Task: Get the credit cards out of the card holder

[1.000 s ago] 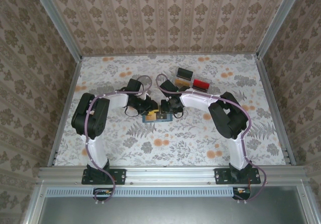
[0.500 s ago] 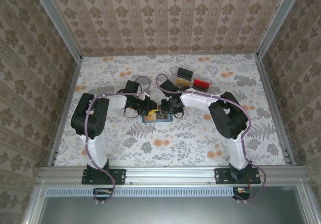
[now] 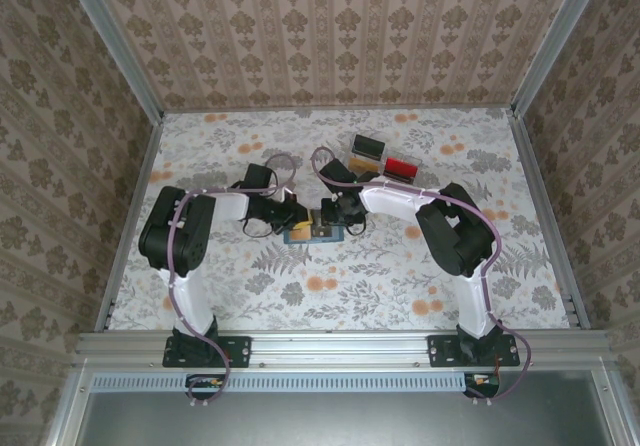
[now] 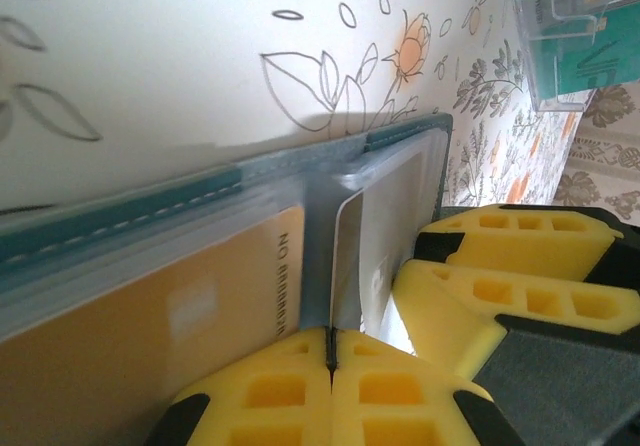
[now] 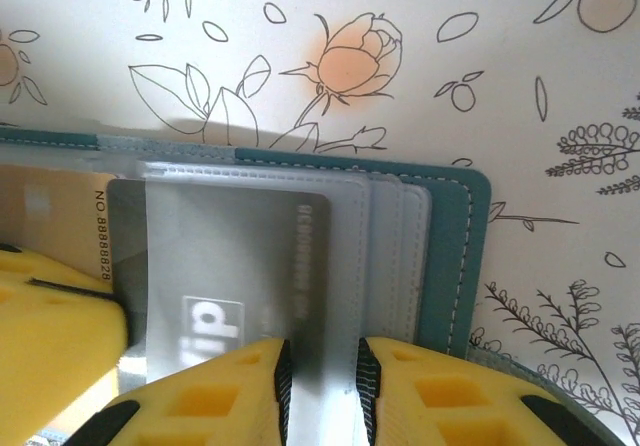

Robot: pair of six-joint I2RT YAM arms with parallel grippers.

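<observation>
The teal card holder (image 3: 309,233) lies open on the flowered table between both grippers. An orange-tan credit card (image 4: 150,316) sits in its left panel's clear pocket. The pale grey credit card (image 5: 230,266) sticks partly out of the right panel's clear pocket (image 5: 395,256), toward the middle fold. My left gripper (image 4: 330,351) is shut, pinching that grey card's (image 4: 338,266) free edge. My right gripper (image 5: 322,391) stands narrowly open, its fingertips resting on the right panel with the card and pocket showing flat in the gap. In the top view both grippers meet over the holder.
A clear compartment tray (image 3: 380,158) with red, black and tan blocks stands just behind the right arm; its corner, with a teal block, shows in the left wrist view (image 4: 575,26). Patterned walls and metal rails close in the table (image 3: 330,296).
My left gripper's jaws have closed onto the grey card's edge and the left arm has shifted slightly left. The right gripper has hardly moved.
</observation>
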